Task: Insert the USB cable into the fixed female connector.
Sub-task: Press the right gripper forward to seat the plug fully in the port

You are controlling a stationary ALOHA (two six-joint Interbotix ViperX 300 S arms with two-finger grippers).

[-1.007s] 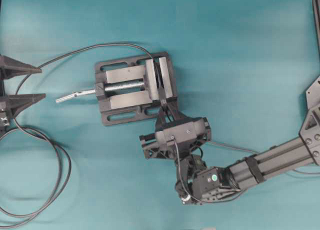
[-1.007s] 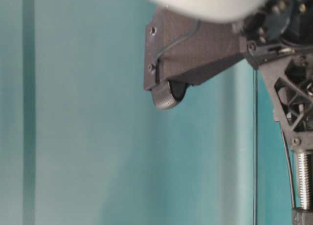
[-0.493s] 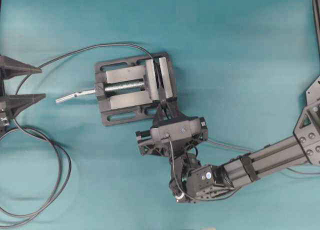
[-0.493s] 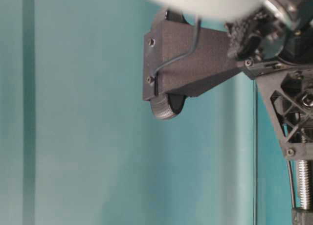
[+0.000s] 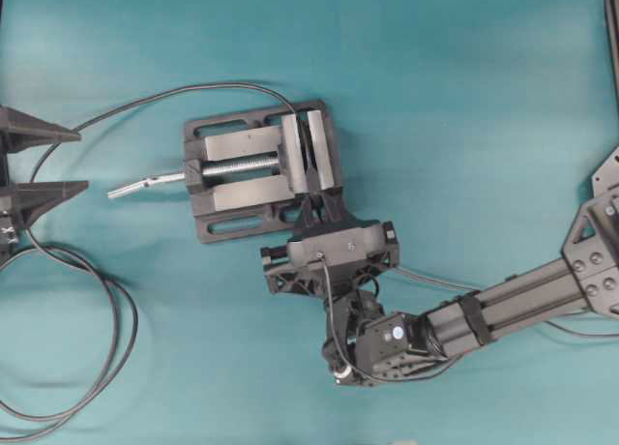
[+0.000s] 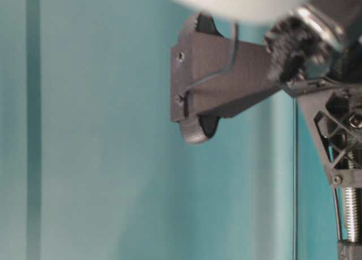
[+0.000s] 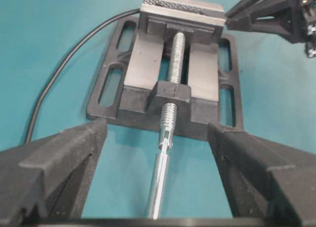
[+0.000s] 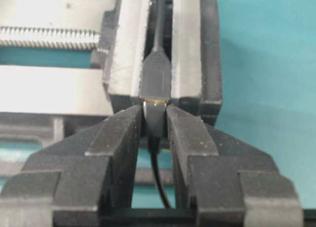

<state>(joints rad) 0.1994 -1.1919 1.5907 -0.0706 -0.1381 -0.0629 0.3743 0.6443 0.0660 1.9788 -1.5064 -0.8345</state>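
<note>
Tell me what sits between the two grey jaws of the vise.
In the right wrist view, the fixed female connector sits clamped between them, its black cable running away behind. The USB cable plug, pinched by the right gripper, meets its front end.

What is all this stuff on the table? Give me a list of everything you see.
Vise: one, black with grey jaws, middle of the table.
Screw handle: one, silver, sticking out of the vise's left side.
Connector: one, dark, clamped between the vise jaws.
Thick cable: one, black, running from the connector and looping at the lower left.
USB cable: one, thin and dark, its plug meeting the connector's mouth.
Table: one, teal.
Left gripper: black, open, at the left edge, pointed at the screw handle.
Right gripper: black, shut on the plug, at the vise's lower edge.
</note>
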